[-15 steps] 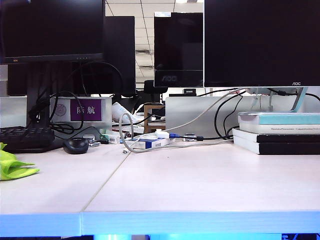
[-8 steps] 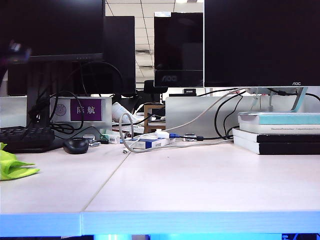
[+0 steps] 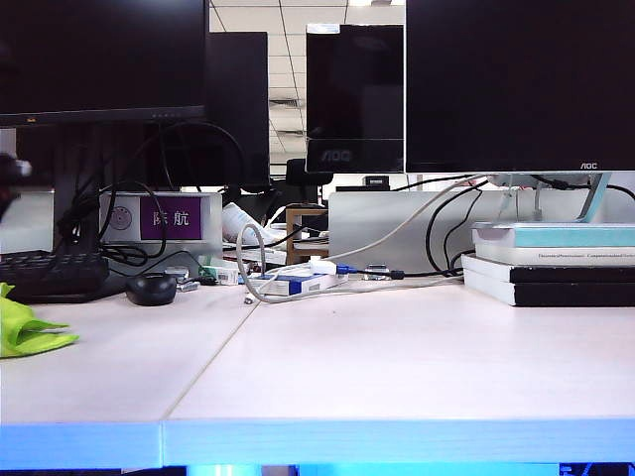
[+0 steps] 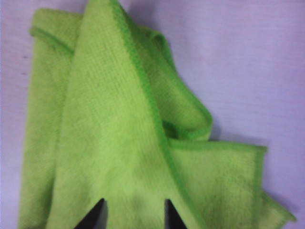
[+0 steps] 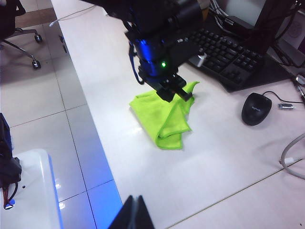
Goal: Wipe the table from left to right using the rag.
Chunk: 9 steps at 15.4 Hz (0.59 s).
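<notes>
The lime-green rag (image 4: 119, 143) lies crumpled and folded on the pale table (image 3: 397, 357), at its far left end (image 3: 25, 327). My left gripper (image 4: 135, 214) hangs just over the rag, its two dark fingertips (image 4: 99, 213) apart with cloth showing between them; it is open. The right wrist view shows that arm from outside, its gripper (image 5: 176, 93) pointing down at the rag (image 5: 164, 119). My right gripper (image 5: 136, 212) is shut and empty, over the table's front edge, well away from the rag. In the exterior view only a dark blur of the left arm (image 3: 10, 178) shows.
A black keyboard (image 3: 50, 273) and a black mouse (image 3: 151, 288) sit behind the rag. Cables and small boxes (image 3: 298, 283) lie at the back middle. Stacked books (image 3: 556, 263) are at the back right. Monitors (image 3: 516, 84) line the rear.
The dark blur of the left arm came into the exterior view at the upper left and has since sunk lower towards the rag. The rag has not moved.
</notes>
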Motion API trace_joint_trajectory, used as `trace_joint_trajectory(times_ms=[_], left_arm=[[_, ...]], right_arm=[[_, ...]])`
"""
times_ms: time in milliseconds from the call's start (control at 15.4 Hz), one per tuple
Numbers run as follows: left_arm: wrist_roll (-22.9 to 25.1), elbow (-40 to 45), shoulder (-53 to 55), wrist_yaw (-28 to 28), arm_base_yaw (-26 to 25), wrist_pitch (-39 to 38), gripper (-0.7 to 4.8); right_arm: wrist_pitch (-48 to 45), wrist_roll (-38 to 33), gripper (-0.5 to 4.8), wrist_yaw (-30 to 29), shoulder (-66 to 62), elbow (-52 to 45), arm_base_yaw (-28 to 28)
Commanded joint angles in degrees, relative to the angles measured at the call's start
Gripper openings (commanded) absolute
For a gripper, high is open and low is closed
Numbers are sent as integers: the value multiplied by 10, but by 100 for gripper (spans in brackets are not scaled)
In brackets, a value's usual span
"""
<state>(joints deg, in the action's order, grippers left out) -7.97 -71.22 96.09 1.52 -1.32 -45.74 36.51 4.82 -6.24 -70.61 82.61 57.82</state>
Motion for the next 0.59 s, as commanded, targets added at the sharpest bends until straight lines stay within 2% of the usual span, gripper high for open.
trace_joint_trajectory(times_ms=[65,455,520,585], left_arm=[[0,0,51,-1,0,8,161],[0,0,129,-1,3,14,161],[0,0,139,-2,5,10,151],[0,0,143,-2,5,6,114]], right_arm=[[-7,2,-6,-3,2,3,1],[-7,1,-6,-2,2,3,1],[-7,1,-6,-1,2,3,1],[-7,2,-6,-1,2,3,1]])
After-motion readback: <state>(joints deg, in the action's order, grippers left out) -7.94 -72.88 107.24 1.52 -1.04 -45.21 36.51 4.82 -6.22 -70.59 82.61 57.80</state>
